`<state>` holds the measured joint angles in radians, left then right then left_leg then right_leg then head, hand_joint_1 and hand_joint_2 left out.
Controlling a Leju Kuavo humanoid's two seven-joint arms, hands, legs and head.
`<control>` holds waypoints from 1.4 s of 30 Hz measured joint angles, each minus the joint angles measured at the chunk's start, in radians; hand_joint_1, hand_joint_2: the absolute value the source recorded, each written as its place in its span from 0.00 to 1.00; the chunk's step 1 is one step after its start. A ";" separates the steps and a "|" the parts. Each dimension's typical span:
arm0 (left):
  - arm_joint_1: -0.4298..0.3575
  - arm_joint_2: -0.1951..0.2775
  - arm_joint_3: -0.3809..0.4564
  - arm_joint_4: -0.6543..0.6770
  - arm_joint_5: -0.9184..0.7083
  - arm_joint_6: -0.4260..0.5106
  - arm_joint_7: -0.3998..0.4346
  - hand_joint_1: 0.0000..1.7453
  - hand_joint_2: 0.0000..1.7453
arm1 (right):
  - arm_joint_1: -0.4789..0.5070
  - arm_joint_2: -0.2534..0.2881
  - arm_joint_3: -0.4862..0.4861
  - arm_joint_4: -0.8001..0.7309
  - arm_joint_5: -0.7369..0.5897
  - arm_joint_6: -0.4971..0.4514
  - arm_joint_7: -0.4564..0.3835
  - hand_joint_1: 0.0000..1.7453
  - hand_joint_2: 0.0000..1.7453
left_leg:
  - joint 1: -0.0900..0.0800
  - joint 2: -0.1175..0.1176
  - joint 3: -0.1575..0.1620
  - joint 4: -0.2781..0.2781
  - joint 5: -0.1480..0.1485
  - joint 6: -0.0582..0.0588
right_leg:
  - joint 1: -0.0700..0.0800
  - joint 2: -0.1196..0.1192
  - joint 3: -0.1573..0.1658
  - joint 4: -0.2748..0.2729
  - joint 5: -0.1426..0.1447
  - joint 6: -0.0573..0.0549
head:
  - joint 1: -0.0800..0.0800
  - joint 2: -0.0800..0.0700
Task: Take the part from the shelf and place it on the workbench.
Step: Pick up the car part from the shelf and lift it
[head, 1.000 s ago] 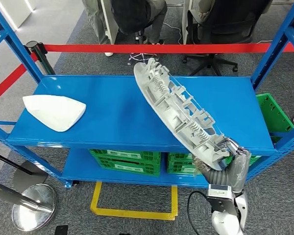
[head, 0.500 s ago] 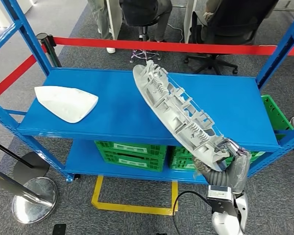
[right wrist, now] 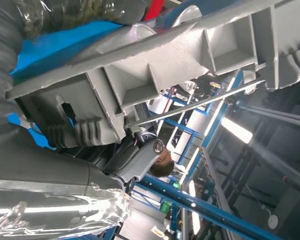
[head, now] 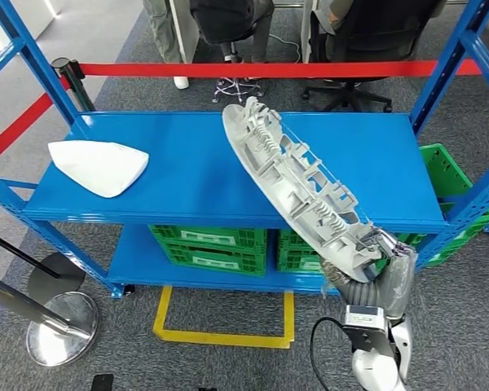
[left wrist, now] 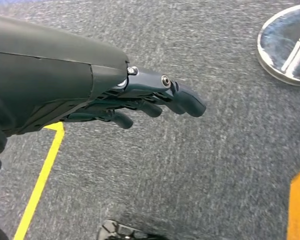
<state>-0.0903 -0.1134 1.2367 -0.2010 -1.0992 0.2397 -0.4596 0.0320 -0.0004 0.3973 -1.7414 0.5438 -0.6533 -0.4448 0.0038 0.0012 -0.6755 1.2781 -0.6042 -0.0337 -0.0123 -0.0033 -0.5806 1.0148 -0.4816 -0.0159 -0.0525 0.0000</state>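
Right hand (head: 377,254) grips the long grey part (head: 294,183) by its near end, seemingly lifted off the blue shelf (head: 187,183). Left hand (left wrist: 141,97) hangs loose, holding nothing. Next: carry it to the workbench.

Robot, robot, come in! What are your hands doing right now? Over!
Right hand gripping long grey part by its near end. Left hand empty, hanging over carpet. Part angled up over blue shelf. Shelf post close by.
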 joint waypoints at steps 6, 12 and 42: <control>-0.004 0.003 0.000 0.000 -0.001 0.000 0.000 0.00 1.00 | -0.001 0.000 -0.002 -0.001 -0.005 0.000 -0.002 1.00 1.00 | -0.009 -0.003 0.164 -0.283 0.095 0.031 | 0.006 0.000 -0.020 0.002 0.024 0.020 | 0.001 0.000; -0.003 0.001 0.000 0.000 -0.003 -0.001 0.000 0.00 1.00 | 0.007 -0.001 -0.004 -0.024 -0.006 -0.006 -0.010 1.00 1.00 | -0.004 0.005 0.134 -0.307 0.140 0.062 | 0.002 0.002 -0.096 0.167 -0.097 0.048 | 0.008 0.000; -0.006 0.003 0.000 -0.001 -0.012 -0.005 0.001 0.00 1.00 | 0.046 -0.008 -0.022 -0.090 -0.039 0.002 -0.044 1.00 1.00 | -0.006 0.006 0.162 -0.323 0.133 0.062 | 0.002 0.002 -0.076 0.119 -0.077 0.047 | 0.005 0.000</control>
<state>-0.0968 -0.1108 1.2364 -0.2022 -1.1112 0.2347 -0.4583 0.0782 -0.0086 0.3752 -1.8312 0.5051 -0.6516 -0.4892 -0.0026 0.0068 -0.5139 0.9551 -0.4717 0.0287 -0.0100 -0.0010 -0.6566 1.1338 -0.5582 0.0309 -0.0474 0.0000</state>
